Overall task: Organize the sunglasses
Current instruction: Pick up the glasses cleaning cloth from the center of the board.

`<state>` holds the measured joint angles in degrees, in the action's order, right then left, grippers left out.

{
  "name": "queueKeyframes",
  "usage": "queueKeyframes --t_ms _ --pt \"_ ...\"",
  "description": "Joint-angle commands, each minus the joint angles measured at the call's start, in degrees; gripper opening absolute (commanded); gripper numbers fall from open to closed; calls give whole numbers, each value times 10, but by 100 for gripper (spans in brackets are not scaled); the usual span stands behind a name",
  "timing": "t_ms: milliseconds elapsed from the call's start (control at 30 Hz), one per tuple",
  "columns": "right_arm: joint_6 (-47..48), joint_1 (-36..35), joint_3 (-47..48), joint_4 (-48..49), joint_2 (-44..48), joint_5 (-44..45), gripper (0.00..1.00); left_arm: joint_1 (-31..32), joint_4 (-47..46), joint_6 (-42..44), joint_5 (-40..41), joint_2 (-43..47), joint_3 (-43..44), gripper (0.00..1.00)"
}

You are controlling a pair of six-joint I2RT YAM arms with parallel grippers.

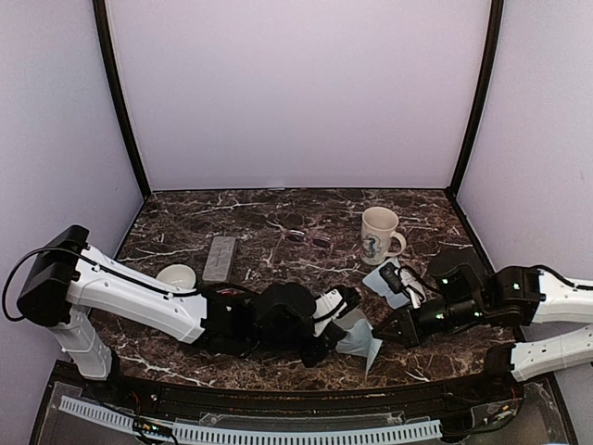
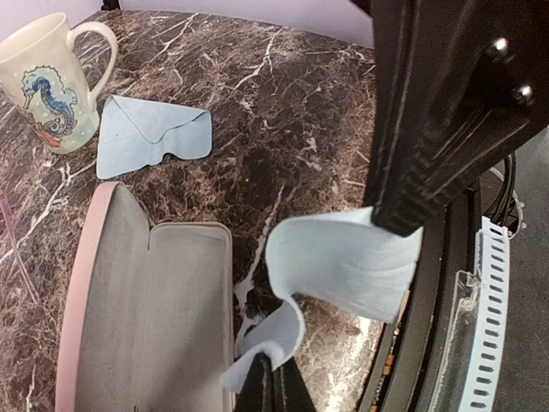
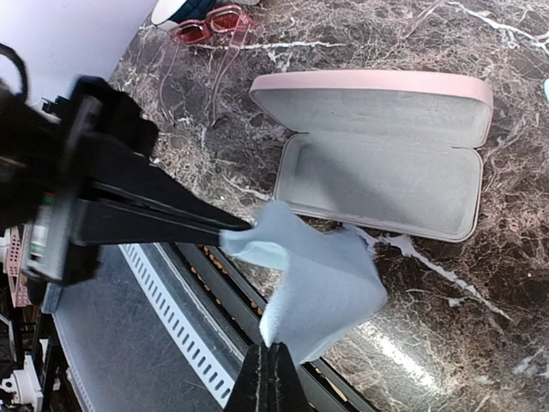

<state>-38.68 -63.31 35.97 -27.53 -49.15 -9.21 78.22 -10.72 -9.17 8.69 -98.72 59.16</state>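
Observation:
A light blue cloth hangs slack between my two grippers above the table's near edge. My left gripper is shut on one corner of it. My right gripper is shut on another corner. From above, the left gripper and right gripper meet at the cloth. An open pink case with a grey lining lies empty just behind the cloth. The red-pink sunglasses lie further left. The thin dark sunglasses lie mid-table.
A seahorse mug stands at the back right, with a second folded blue cloth beside it. A closed grey case and a white bowl sit on the left. The table's front edge runs right under the held cloth.

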Motion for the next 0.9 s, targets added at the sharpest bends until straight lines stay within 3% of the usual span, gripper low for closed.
queueKeyframes --t_ms 0,567,867 --pt "28 4 15 6 -12 -9 0 -3 96 19 -39 54 28 0" --pt "62 -8 55 117 -157 -75 0 -2 330 -36 -55 169 -11 0" --pt "26 -23 63 201 -268 -35 0 -3 391 -91 -17 185 -37 0"
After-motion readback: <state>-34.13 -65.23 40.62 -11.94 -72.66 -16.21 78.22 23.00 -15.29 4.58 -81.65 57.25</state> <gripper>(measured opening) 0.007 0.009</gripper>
